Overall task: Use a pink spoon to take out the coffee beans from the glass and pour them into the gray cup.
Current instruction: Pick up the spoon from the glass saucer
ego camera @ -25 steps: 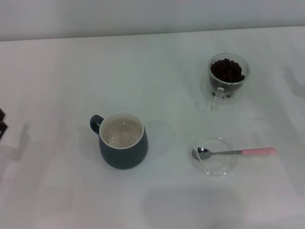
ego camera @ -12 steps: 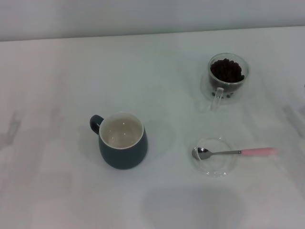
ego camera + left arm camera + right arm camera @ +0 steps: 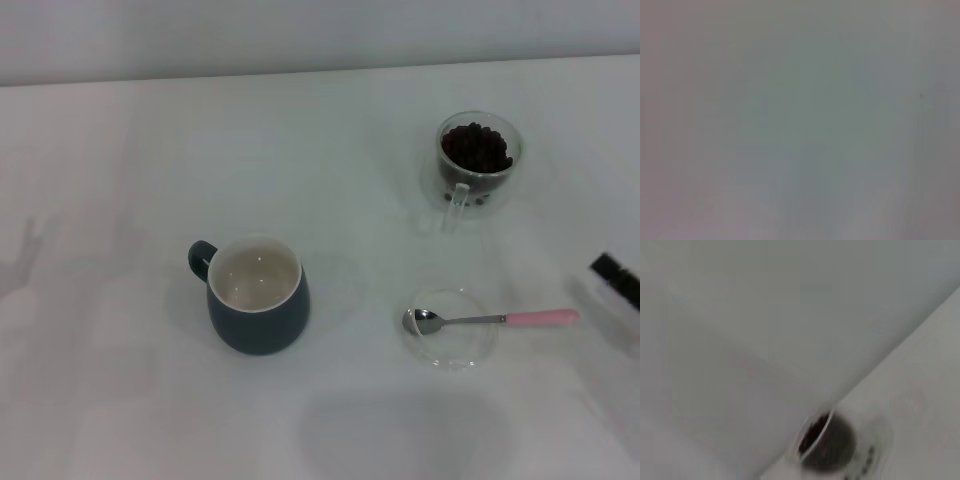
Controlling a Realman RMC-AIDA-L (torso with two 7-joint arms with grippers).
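Observation:
In the head view the pink spoon [image 3: 490, 320] lies with its silver bowl in a flat clear saucer [image 3: 449, 328] and its pink handle pointing right. The glass [image 3: 479, 160] with the coffee beans [image 3: 477, 146] stands at the back right; it also shows, blurred, in the right wrist view [image 3: 827, 442]. The gray cup [image 3: 256, 293], cream-white inside and empty, stands left of centre. My right gripper [image 3: 618, 280] shows as a dark tip at the right edge, right of the spoon's handle. My left gripper is out of view.
The white table [image 3: 320, 120] runs to a pale wall at the back. The left wrist view shows only a plain pale surface. A faint shadow lies on the table at the far left.
The left gripper's dark tip left the left edge of the head view. The right gripper's dark tip has come in at the right edge. Cup, glass and spoon have not moved.

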